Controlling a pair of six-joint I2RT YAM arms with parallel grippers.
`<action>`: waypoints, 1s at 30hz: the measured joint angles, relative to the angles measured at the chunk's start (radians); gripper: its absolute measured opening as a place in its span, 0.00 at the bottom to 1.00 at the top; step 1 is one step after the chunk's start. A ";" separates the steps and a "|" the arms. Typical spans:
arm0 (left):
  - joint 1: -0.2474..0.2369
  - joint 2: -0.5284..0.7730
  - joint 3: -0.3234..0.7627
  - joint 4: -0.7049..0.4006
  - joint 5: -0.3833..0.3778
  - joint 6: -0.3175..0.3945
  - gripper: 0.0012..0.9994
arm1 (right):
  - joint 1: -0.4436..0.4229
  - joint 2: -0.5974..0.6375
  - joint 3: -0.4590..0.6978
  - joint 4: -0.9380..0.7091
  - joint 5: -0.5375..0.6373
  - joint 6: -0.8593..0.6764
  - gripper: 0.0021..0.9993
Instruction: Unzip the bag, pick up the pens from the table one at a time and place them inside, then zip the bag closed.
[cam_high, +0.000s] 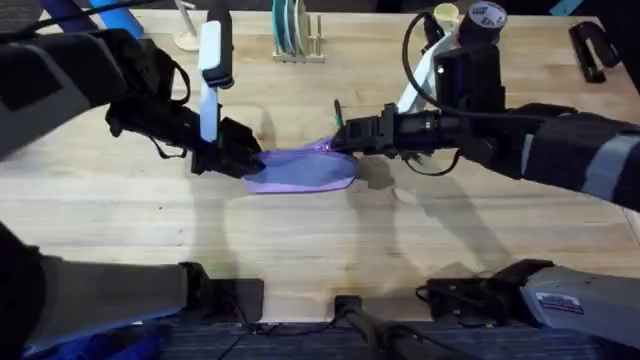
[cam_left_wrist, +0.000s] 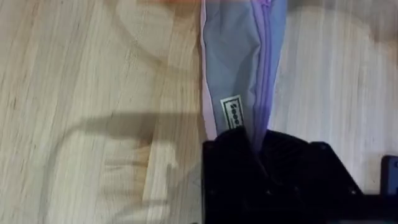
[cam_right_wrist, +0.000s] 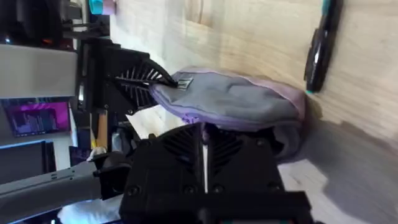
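The bag (cam_high: 300, 170) lies 9-to-3; left gripper (cam_high: 243, 158) clamps its 9 end, right gripper (cam_high: 338, 140) pinches the zipper at 3.

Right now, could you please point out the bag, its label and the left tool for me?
bag (cam_high: 300, 172), overhead view, middle of its lavender side.
label (cam_left_wrist: 232, 114), left wrist view, the small white tag near the held end.
left tool (cam_high: 243, 157), overhead view, at its fingertips on the bag's end.
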 joint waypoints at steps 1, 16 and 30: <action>0.000 0.000 0.000 0.000 0.000 0.000 0.04 | 0.000 0.000 0.000 0.009 -0.003 -0.004 0.03; 0.000 0.000 0.000 0.003 -0.001 0.000 0.04 | 0.036 -0.033 0.050 0.014 -0.028 -0.130 0.03; 0.004 0.000 0.000 0.003 -0.003 0.000 0.04 | 0.227 -0.033 0.164 -0.099 0.220 -0.289 0.03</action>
